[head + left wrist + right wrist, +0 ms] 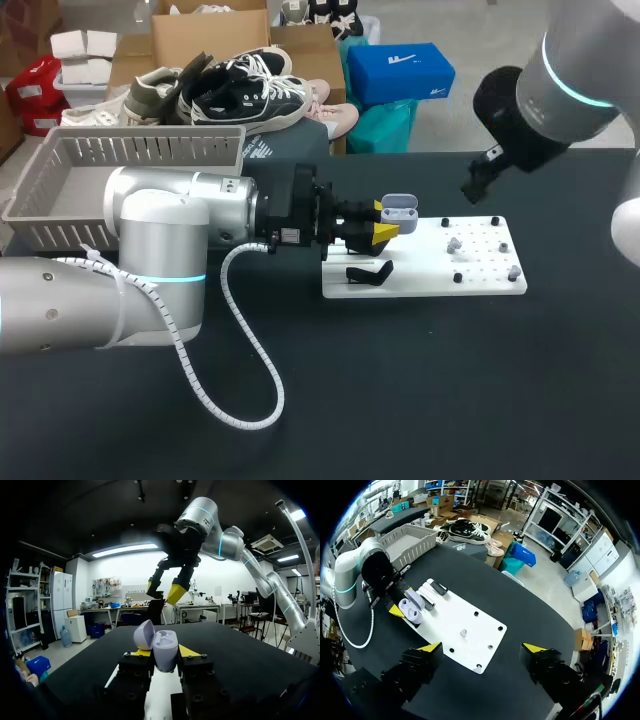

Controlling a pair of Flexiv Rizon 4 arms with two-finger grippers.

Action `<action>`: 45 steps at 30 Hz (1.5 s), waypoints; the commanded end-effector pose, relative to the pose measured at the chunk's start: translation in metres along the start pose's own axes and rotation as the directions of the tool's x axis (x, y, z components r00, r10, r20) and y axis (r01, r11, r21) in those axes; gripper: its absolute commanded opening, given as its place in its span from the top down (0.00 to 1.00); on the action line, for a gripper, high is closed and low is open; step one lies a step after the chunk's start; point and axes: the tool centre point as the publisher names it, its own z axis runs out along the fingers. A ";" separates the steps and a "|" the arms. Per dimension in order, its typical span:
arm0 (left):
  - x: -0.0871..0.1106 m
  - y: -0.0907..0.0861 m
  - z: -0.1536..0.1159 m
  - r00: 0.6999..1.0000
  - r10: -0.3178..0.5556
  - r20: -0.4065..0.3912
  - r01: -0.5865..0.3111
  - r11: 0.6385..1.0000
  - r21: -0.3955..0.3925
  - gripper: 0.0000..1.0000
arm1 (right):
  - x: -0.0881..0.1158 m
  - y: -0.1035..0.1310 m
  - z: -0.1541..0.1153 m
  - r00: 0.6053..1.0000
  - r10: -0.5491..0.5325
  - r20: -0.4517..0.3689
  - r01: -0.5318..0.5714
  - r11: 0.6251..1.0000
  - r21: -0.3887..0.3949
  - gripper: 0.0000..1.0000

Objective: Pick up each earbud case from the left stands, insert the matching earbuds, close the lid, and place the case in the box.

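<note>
The gray slatted box (140, 135) stands at the far left corner of the table (450, 400). Its near wall and part of its floor are hidden behind the left arm in the head view. The right wrist view shows more of its inside, though too small to make out anything in it.

The earbud case (165, 652) is held up off the table by the left gripper (383, 222), whose yellow-tipped fingers are clenched on its body from both sides. It sits over the left end of the white board (420, 282). Its lid (144, 634) is swung open and leans away to one side. The opened face shows a pale hollow, but I cannot tell whether any earbud sits in it.

Just below the held case, a black stand (368, 272) rests on the board's left end. The rest of the board carries dark pegs (493, 219) and a few small pale pieces (453, 243), too small to say whether they are earbuds.

The right gripper (482, 647) hangs high above the board's right half, well apart from everything on it. Its fingers (427, 649) are released and spread wide. In the head view this gripper is a dark shape with its tips hard to make out. The right arm is cut off at the view's edge.
</note>
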 end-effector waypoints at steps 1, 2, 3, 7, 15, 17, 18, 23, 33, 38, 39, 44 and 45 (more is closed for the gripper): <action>0.000 0.002 0.000 1.000 0.000 0.001 0.000 1.000 0.005 1.00 | 0.016 0.002 0.005 1.000 0.011 -0.029 -0.007 0.989 0.144 0.00; 0.000 0.002 0.000 1.000 0.000 0.001 0.000 1.000 0.005 1.00 | 0.021 0.001 0.008 0.998 0.018 -0.052 -0.011 0.990 0.140 0.00; 0.000 0.002 0.000 1.000 0.000 0.001 0.000 1.000 0.005 1.00 | 0.024 0.001 0.010 0.998 0.022 -0.062 -0.013 0.990 0.139 0.00; 0.000 0.002 0.000 1.000 0.000 0.001 0.000 1.000 0.005 1.00 | 0.040 -0.002 0.020 0.989 0.045 -0.140 -0.021 0.986 0.168 0.00; 0.000 0.002 0.000 1.000 0.000 0.001 0.000 1.000 0.005 1.00 | 0.067 -0.005 0.041 0.962 0.094 -0.257 -0.050 0.984 0.173 0.16; 0.000 0.002 0.000 1.000 0.000 0.001 0.000 1.000 0.005 1.00 | 0.073 -0.004 0.046 0.957 0.098 -0.272 -0.052 0.984 0.171 0.23; 0.000 0.002 0.000 1.000 0.000 0.001 0.000 1.000 0.005 1.00 | 0.075 -0.003 0.048 0.956 0.100 -0.277 -0.055 0.984 0.167 0.22; 0.000 0.002 0.000 1.000 0.000 0.001 0.000 1.000 0.005 1.00 | 0.081 0.002 0.055 0.951 0.108 -0.289 -0.066 0.986 0.150 0.16; 0.000 0.002 0.000 1.000 0.000 0.001 0.000 1.000 0.005 1.00 | 0.098 0.016 0.072 0.941 0.123 -0.314 -0.091 0.989 0.113 0.31; 0.000 0.002 0.000 1.000 0.000 0.001 0.000 1.000 0.005 1.00 | 0.104 0.022 0.084 0.939 0.122 -0.322 -0.090 0.990 0.113 0.42; 0.000 0.002 0.000 1.000 0.000 0.001 0.000 1.000 0.005 1.00 | 0.104 0.022 0.085 0.939 0.128 -0.320 -0.096 0.989 0.116 0.44; 0.000 0.002 0.000 1.000 0.000 0.001 0.000 1.000 0.005 1.00 | 0.104 0.021 0.091 0.938 0.135 -0.319 -0.104 0.988 0.114 0.55; 0.000 0.002 0.000 1.000 0.000 0.001 0.000 1.000 0.005 1.00 | 0.104 0.020 0.092 0.938 0.137 -0.320 -0.105 0.988 0.115 0.55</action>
